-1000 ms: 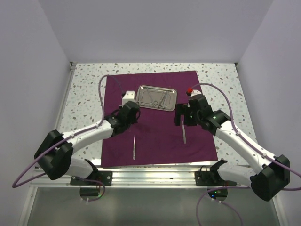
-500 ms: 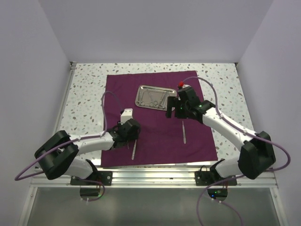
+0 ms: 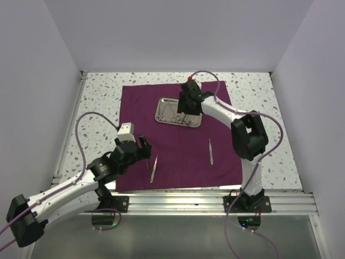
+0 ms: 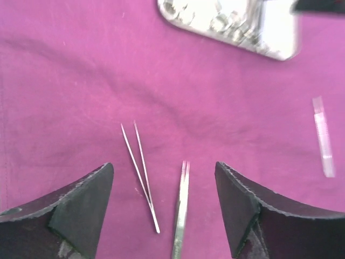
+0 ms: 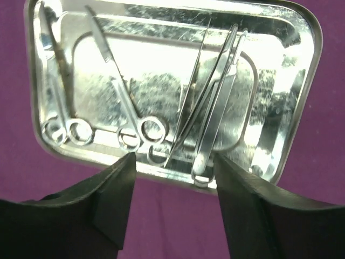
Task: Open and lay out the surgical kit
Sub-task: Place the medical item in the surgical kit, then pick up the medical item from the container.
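The surgical kit's dark purple cloth [image 3: 178,145] lies spread flat on the table. Its steel tray [image 3: 161,116] sits at the cloth's far middle and holds ring-handled scissors [image 5: 135,116] and tweezers [image 5: 213,118]. My right gripper [image 5: 173,159] hovers open over the tray's near rim, holding nothing. My left gripper [image 4: 163,168] is open above the cloth's near left part. Thin tweezers [image 4: 140,172] and a broader pair [image 4: 182,210] lie side by side on the cloth below it. Another pair of tweezers [image 3: 211,151] lies on the cloth's right part.
The cloth rests on a speckled white tabletop [image 3: 97,102] enclosed by pale walls. An aluminium rail [image 3: 178,202] runs along the near edge by the arm bases. Purple cables [image 3: 91,121] loop off both arms.
My left gripper opened, left the thin tweezers on the cloth beside the other pair and drew back towards the near left. My right arm swung from the right-hand tweezers to over the tray.
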You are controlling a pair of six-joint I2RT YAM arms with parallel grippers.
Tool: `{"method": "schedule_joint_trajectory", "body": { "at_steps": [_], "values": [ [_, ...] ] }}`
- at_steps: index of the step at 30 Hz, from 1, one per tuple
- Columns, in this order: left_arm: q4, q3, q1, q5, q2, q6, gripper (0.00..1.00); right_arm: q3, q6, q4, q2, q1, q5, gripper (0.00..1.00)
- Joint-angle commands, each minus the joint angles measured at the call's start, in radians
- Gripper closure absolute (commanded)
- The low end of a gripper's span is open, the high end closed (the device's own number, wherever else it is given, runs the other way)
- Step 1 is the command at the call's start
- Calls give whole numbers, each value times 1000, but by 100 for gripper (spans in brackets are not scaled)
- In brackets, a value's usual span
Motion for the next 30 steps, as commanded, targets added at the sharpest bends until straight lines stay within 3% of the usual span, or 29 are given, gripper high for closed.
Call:
{"method": "schedule_joint_trajectory", "body": {
  "at_steps": [1, 7, 26, 30],
  "values": [
    [-50, -56, -4, 25, -108, 26, 19, 109, 35, -44, 76, -19, 53, 39],
    [-44, -62, -6, 26, -102, 29, 19, 182, 55, -67, 160, -27, 84, 44],
    [40, -89, -4, 29, -46, 65, 22, 62, 81, 5, 131, -74, 79, 49],
    [53, -90, -6, 22, -30, 66, 22, 64, 78, 10, 148, -76, 72, 57]
  ]
}}
